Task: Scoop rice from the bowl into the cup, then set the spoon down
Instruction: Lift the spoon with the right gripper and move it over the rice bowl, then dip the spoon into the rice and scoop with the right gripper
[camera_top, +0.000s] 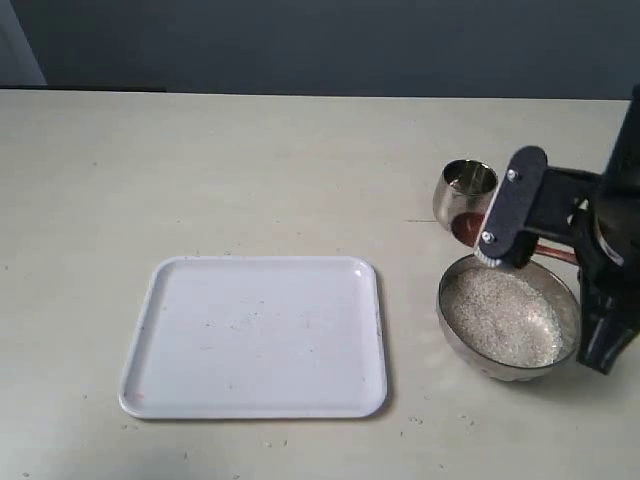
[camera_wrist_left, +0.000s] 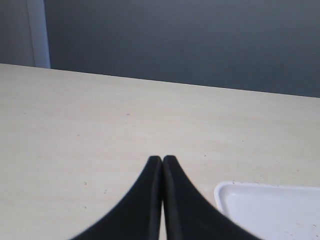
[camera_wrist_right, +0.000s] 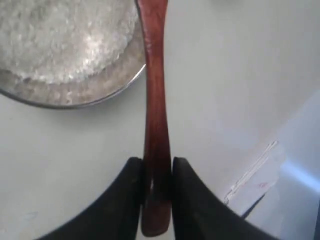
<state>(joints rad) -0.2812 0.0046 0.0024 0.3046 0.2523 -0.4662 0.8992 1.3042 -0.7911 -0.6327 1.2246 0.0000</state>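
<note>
Between cup (camera_top: 462, 195) and bowl (camera_top: 462, 350), the right hand (camera_wrist_right: 157, 167) clamps the spoon (camera_wrist_right: 155, 100).

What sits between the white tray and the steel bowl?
Nothing: in the exterior view only bare tabletop separates the white tray from the steel bowl.

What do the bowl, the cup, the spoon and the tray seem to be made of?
The bowl: polished metal, probably steel; its wall mirrors the light. The cup: the same shiny metal, with bright reflections. The spoon: likely wood, reddish-brown and glossy, perhaps lacquered. The tray: white and smooth, possibly plastic; the look leaves it open.
</note>
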